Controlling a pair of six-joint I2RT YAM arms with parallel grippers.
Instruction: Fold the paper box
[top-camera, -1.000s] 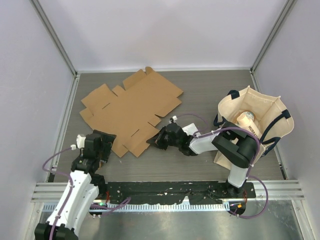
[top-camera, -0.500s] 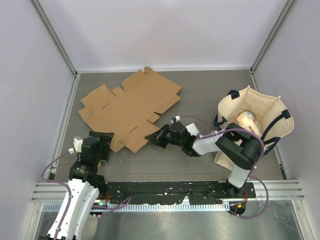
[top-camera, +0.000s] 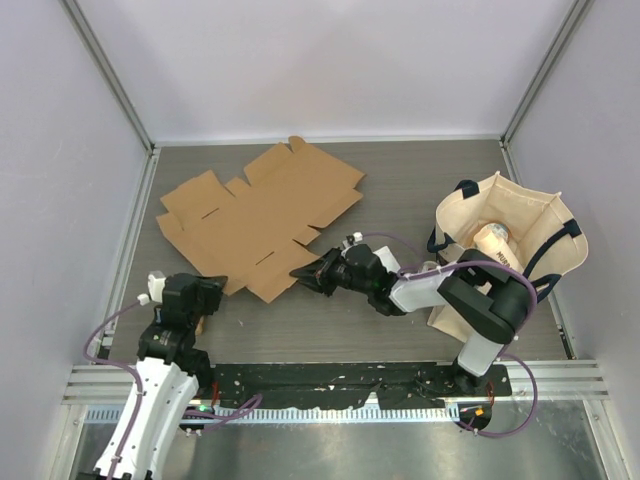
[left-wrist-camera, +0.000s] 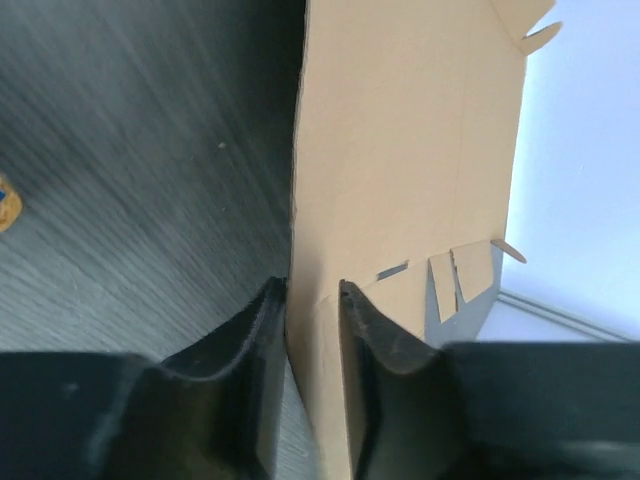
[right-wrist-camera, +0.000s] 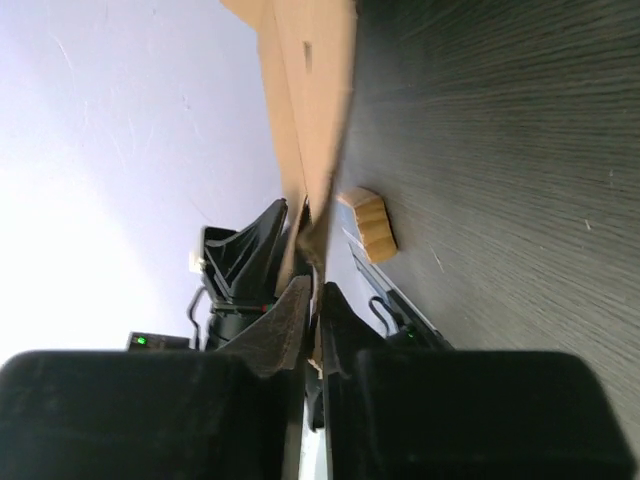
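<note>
The paper box (top-camera: 255, 215) is a flat brown die-cut sheet with flaps and slots, its near edge held up off the dark table. My left gripper (top-camera: 212, 290) sits at its near-left corner. In the left wrist view its gripper (left-wrist-camera: 312, 300) has one finger on each side of the sheet's (left-wrist-camera: 400, 150) edge, closing on it. My right gripper (top-camera: 300, 272) is at the near-right flap. In the right wrist view that gripper (right-wrist-camera: 315, 295) is nearly closed, with a thin strip of the cardboard (right-wrist-camera: 315, 100) between its tips.
A beige tote bag (top-camera: 505, 240) with dark handles stands at the right, a packet (top-camera: 492, 238) inside it. A small wooden block (right-wrist-camera: 368, 222) lies on the table near the left arm. Metal frame rails (top-camera: 130, 250) border the table.
The left arm rose a little and its jaws began to close on the sheet's edge. The right gripper rose with the flap.
</note>
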